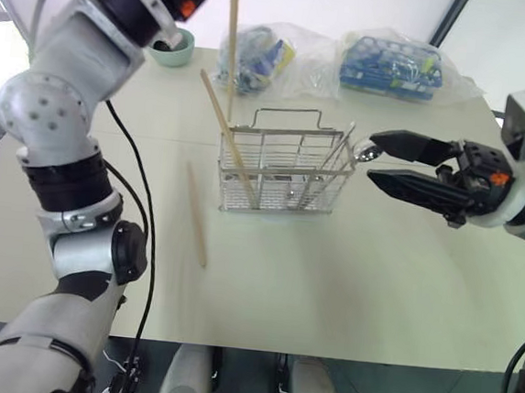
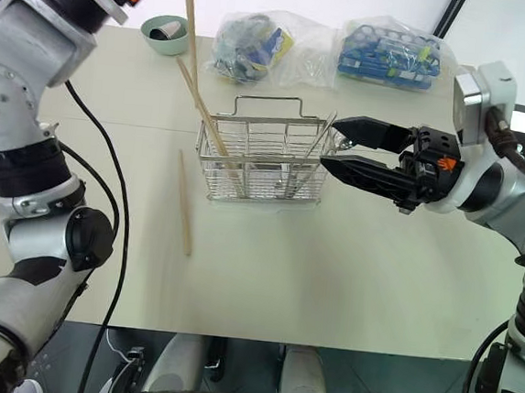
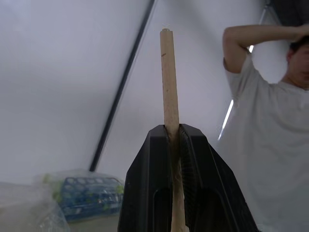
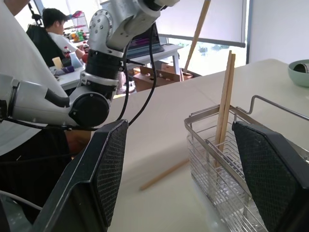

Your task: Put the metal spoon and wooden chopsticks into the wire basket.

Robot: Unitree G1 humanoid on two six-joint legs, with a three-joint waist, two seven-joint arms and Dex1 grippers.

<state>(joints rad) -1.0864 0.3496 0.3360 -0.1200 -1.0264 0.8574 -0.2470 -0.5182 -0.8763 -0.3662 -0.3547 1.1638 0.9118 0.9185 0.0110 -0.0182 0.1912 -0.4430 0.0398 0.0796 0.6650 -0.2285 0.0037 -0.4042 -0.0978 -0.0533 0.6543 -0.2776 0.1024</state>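
Note:
The wire basket [image 1: 288,167] stands mid-table. Wooden chopsticks [image 4: 224,92] lean in its left end, two side by side. Another chopstick [image 1: 197,215] lies flat on the table left of it. A further one [image 1: 230,47] hangs upright above the basket's left end, with my raised left gripper [image 3: 173,128] shut on it. A shiny oval [image 1: 366,151] at the basket's right rim looks like the metal spoon's bowl, and thin metal stems lean inside there. My right gripper [image 1: 374,157] is open, level, with its tips at that rim.
At the table's far edge sit a green bowl [image 1: 172,51] and two clear plastic bags [image 1: 266,54] [image 1: 393,65] of small items. A person in a white shirt [image 3: 270,145] stands beyond the table. Black cables hang beside my left arm.

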